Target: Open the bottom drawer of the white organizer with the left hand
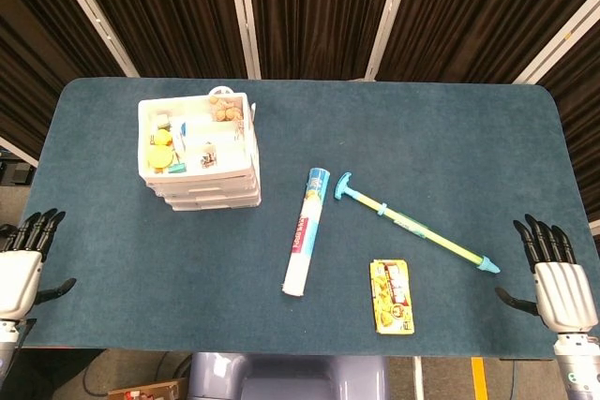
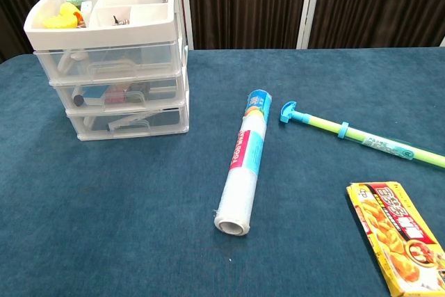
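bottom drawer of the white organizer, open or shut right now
Shut. In the chest view the bottom drawer sits flush with the two drawers above it in the white organizer, not pulled forward.
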You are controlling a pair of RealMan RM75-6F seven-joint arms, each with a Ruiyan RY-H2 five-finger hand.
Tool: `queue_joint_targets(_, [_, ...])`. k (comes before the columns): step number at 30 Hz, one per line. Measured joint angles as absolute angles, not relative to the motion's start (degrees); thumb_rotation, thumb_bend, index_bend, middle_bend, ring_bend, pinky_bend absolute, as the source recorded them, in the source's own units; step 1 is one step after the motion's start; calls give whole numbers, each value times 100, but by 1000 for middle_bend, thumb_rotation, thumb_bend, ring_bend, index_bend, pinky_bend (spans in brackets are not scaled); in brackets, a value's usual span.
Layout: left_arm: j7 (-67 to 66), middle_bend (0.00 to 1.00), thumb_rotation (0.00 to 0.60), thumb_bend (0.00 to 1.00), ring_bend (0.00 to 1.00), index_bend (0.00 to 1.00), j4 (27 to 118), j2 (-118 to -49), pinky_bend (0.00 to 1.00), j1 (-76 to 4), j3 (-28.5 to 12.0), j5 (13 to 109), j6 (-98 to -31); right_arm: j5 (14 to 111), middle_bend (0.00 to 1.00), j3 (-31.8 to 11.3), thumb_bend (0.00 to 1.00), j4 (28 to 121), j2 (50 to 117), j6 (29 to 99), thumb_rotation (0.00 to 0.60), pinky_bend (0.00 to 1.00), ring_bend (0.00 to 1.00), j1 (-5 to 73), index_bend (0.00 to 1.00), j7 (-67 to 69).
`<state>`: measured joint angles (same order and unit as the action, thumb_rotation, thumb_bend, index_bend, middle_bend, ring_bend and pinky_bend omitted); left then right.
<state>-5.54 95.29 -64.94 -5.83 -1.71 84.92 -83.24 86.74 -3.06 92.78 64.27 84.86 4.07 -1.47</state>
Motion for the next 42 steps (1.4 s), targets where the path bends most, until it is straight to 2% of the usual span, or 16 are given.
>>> queue_joint_targets(3, [-378,775,600,439,714,56,9657,-6525,783,-624,-229,8416,-8261,8658,0,-308,85,9270,6427,8478,600,0,0,405,0,-136])
queue_joint_targets(6, [-222,904,600,467,842,90,9850,-6540,884,-694,-271,8260,-8057,8633,0,-318,85,9284,6407,8476,600,0,0,400,0,-75])
queue_joint_targets(9, [-145,956,600,491,922,99,10113,-6549,940,-825,-335,7974,-7702,8656,0,-318,86,9295,6395,8492,600,0,0,396,0,-51])
queue_joint_targets(19, [-257,978,600,528,963,45,10947,-6999,978,-1484,-754,6379,-6612,8683,0,-306,85,9309,6393,8503,600,0,0,392,0,-42])
queue_joint_targets(24, [-126,980,600,545,965,44,11110,-7356,983,-1933,-1072,4921,-6034,8712,0,-298,86,9316,6369,8506,600,0,0,391,0,16])
queue_joint_targets(30, [-189,980,600,547,965,43,11075,-7969,985,-2625,-1397,3504,-5647,8710,0,-294,86,9321,6359,8481,600,0,0,399,0,74])
queue_joint_targets(36, [-217,980,600,548,965,42,10725,-8453,985,-3125,-1621,2765,-5422,8712,0,-292,86,9335,6343,8469,600,0,0,403,0,115])
queue_joint_targets(42, [-192,980,600,549,966,41,10389,-8771,985,-3346,-1703,2546,-5431,8696,0,-299,86,9335,6333,8445,600,0,0,414,0,163])
